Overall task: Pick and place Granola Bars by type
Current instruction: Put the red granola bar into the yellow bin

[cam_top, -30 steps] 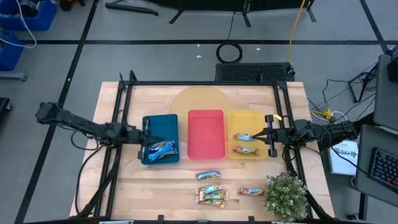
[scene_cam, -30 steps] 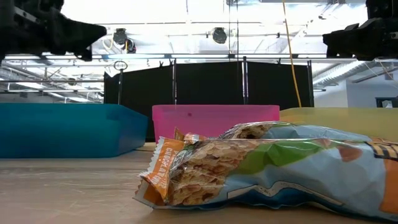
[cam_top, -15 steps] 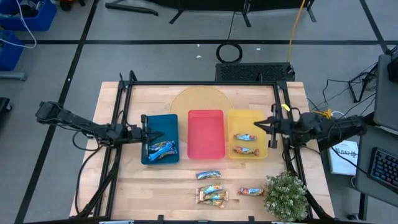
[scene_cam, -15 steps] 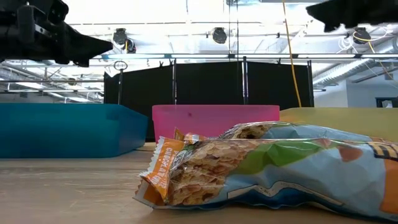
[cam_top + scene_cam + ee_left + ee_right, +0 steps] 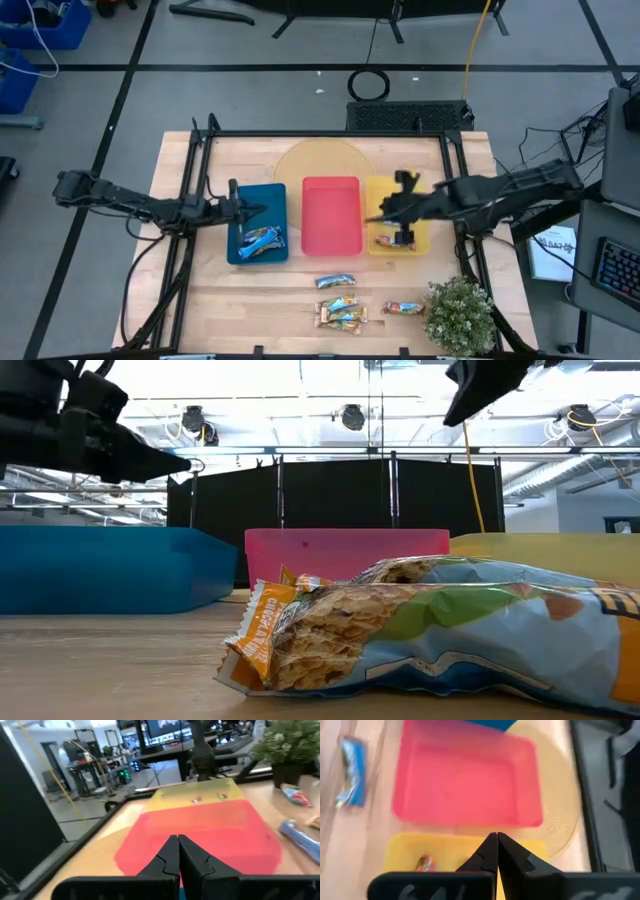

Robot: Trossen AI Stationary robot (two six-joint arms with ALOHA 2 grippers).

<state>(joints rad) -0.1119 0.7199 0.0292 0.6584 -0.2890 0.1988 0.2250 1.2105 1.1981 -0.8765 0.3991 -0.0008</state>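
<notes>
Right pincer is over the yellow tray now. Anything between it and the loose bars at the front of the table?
Nothing visible. The right pincer, shut, hangs over the yellow tray. The loose bars lie on bare wood in front of the trays. The potted plant stands to their right, beside the red-orange bar, not in between.

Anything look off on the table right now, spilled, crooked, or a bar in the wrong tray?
Nothing stands out. Blue tray holds bright blue bars, the yellow tray two red-orange bars, red tray empty. The unsorted bars lie loose in front.

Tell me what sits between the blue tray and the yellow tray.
The red tray, empty, sits between the blue tray and yellow tray, as the high view shows.
</notes>
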